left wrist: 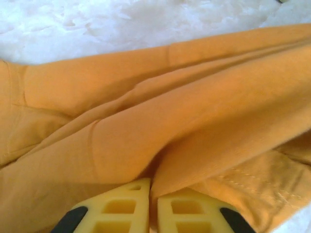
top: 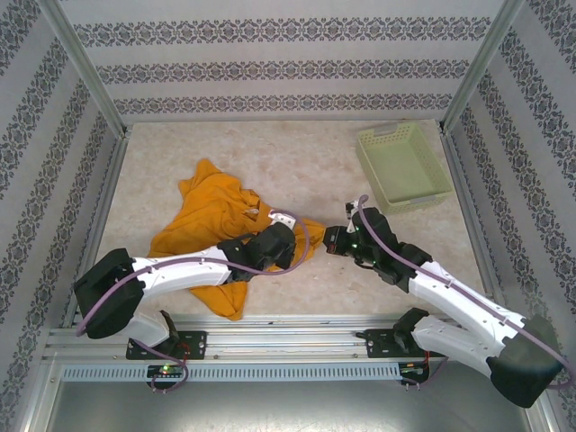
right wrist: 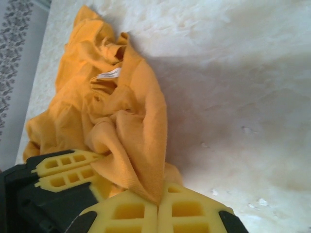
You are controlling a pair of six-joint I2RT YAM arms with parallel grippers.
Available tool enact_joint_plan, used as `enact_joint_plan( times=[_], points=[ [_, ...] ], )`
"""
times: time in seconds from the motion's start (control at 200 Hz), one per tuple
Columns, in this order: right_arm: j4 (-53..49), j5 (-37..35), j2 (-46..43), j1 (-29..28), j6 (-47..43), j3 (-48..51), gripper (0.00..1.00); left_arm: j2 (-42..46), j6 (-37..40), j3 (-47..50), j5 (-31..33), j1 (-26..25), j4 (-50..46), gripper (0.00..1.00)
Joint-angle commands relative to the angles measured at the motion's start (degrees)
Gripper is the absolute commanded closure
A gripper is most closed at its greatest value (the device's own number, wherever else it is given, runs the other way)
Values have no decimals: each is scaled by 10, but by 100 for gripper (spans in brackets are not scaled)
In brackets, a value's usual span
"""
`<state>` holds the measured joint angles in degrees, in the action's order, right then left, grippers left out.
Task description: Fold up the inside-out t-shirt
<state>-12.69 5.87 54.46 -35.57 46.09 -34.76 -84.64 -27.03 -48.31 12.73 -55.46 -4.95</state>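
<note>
Two hands [top: 286,220] [top: 331,241], t-shirt [top: 202,216] pinched (bulk lying leftward)

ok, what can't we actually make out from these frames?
- Top view: the left arm lies across the t-shirt, which is crumpled. Where the sleeves and hem run cannot be told.
- Left wrist view: the left gripper jaws are cut off by the bottom edge. The cloth is too close to tell which part they pinch.
- Right wrist view: the right gripper jaws are cut off the same way, so how deep the cloth sits is hidden.
</note>
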Motion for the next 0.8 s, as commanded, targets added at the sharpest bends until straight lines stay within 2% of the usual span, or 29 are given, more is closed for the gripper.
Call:
enact_joint_plan(
  times=[0.0, 0.12, 0.295, 0.385, 0.505, 0.57, 0.659, 0.794],
  points=[
    [-26, -7, 2, 28, -17, -8, 100, 11, 25, 32, -49, -1, 46, 100],
    [-9, 21, 40, 60, -27, -7, 100, 9, 46, 49, -107, -2, 67, 100],
    [-23, 27, 126, 93, -44, -19, 99, -17, 55, 38, -142, -3, 69, 100],
    [-34, -7, 160, 98, -60, -25, 93, -53, 57, 12, -150, -2, 51, 100],
    [-33, -22, 171, 97, -69, -19, 73, -94, 44, -20, -138, -2, 27, 100],
    [-21, -23, 150, 85, -65, -2, 66, -104, 34, -29, -139, -1, 27, 100],
    [-4, -35, 98, 56, -50, 31, 63, -106, 23, -33, -142, 1, 35, 100],
    [17, -65, 40, -24, -29, 66, 60, -101, 16, -34, -137, 5, 37, 100]
  ],
)
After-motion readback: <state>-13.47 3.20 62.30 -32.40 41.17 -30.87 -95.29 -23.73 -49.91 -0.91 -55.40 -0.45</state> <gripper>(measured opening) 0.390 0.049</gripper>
